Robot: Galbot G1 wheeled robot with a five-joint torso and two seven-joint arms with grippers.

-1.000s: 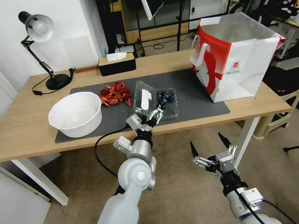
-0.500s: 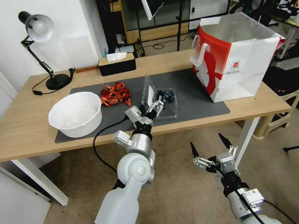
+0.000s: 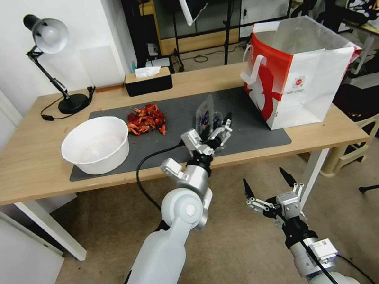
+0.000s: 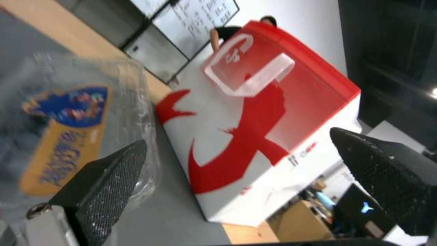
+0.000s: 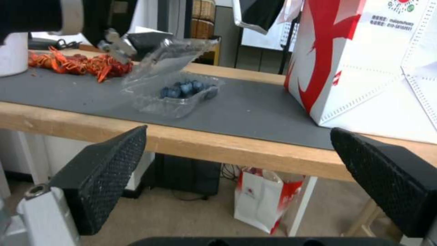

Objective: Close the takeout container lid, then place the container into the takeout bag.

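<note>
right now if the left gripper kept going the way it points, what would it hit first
Probably the red-and-white paper bag: the left gripper, open beside the half-raised lid, points across bare grey mat at the bag's side. Depth is unclear, so one finger might brush the lid.

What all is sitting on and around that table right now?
Table: one, light wood, spanning the scene.
Mat: one, dark grey, on the table.
Container: one, clear, blueberries inside, on the mat near the front edge.
Lid: one, clear, raised partway over the container.
Bag: one, red and white, standing open at the mat's right end.
Bowl: one, white, on the mat's left end.
Crayfish: one pile, red, behind the bowl's right side.
Tissue box: one, black, at the table's back.
Lamp: one, black, back left.
Left gripper: jaws open, at the lid.
Right gripper: jaws open, below the table's front edge.
</note>
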